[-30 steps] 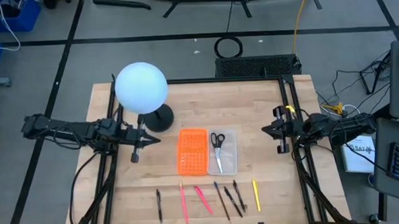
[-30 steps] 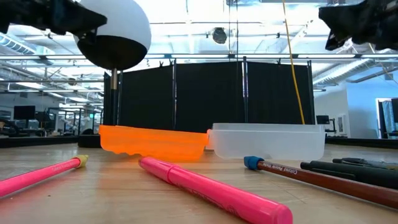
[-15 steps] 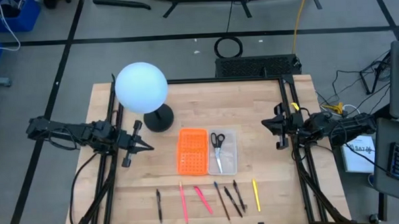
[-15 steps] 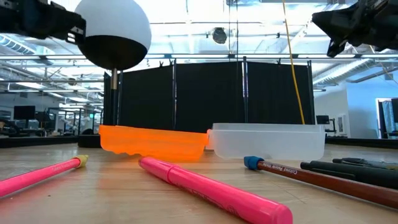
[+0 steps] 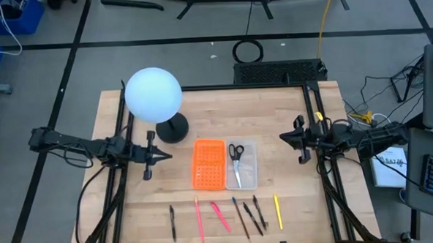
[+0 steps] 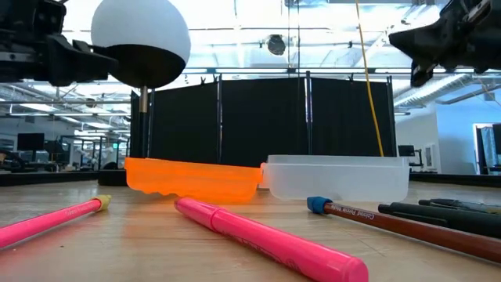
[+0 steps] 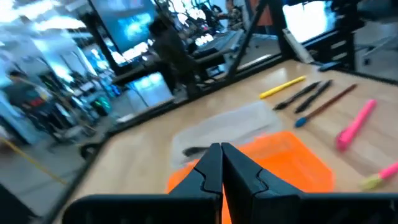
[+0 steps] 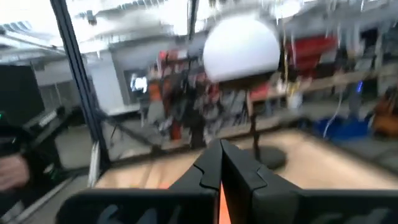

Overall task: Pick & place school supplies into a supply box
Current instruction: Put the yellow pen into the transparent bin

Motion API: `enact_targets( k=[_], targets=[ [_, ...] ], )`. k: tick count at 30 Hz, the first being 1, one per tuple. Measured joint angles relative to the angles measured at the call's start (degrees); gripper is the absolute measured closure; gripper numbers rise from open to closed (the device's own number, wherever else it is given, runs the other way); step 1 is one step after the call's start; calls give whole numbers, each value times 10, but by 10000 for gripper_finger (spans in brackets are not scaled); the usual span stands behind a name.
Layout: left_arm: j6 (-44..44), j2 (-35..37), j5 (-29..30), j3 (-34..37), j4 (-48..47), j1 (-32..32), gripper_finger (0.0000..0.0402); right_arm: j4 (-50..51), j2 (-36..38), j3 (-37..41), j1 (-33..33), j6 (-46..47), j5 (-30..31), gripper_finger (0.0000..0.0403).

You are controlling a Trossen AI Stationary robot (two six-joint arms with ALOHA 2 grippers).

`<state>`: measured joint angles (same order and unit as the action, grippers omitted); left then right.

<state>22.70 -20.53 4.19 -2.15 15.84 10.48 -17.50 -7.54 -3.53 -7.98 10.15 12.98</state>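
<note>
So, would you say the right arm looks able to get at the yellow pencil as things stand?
Probably yes. The yellow pencil lies alone at the right end of the row, nearest the right gripper, which hangs shut and empty over bare table. Nothing stands between them; it must open first.

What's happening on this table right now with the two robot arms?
Nothing is being handled. The left tool and right tool are both shut and empty, held above the table on either side of the supply box. Only the scissors lie in its clear tray. The pens and pencils lie in a row on the table near the front edge.
</note>
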Motion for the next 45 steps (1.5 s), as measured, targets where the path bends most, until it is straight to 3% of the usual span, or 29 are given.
enact_targets(
  k=[3,6,9,16,21,25,29,35,42,45],
  targets=[
    [26,0,28,0,30,0,393,29,-47,-27,-26,11,-10,403],
    [47,-1,65,0,80,0,392,26,-121,-80,-62,13,20,403],
    [77,0,98,0,147,0,392,85,-225,-158,-110,31,50,403],
    [50,-1,123,0,209,0,392,285,-500,-418,-239,148,188,403],
    [0,-1,119,0,189,0,392,455,-677,-639,-299,259,228,403],
    [-23,-1,119,0,161,0,392,626,-802,-816,-327,404,219,403],
    [-25,-1,119,0,152,0,392,746,-897,-945,-343,579,143,403],
    [-84,-1,119,0,155,0,392,824,-987,-1006,-369,844,27,403],
    [-82,-1,124,0,157,0,392,910,-1038,-1006,-399,1076,63,403],
    [-83,-1,124,0,154,0,392,940,-1048,-1006,-402,1099,50,399]
  ],
)
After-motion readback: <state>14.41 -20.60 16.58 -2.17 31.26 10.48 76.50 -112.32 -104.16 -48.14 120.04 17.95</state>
